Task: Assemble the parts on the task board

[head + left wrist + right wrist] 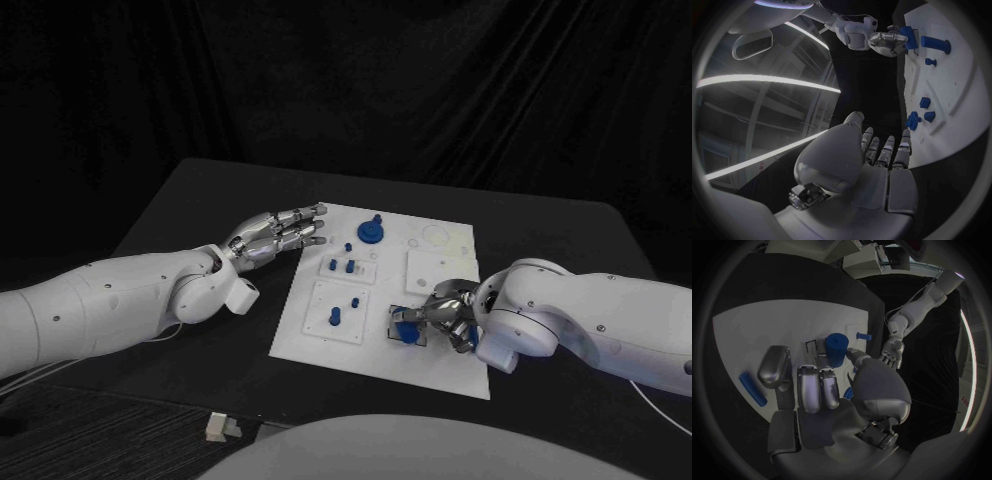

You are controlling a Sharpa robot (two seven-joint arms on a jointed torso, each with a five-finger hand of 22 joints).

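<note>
Black table (188, 215) — small white scrap (219, 427).

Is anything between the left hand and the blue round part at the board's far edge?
Nothing visible. The left hand hovers at the task board's edge, with bare white board between it and the blue round part.

White task board (433, 355) lies flat mid-frame; small blue parts (346, 266) stand in it, a round one (372, 233) near its top edge.
</note>
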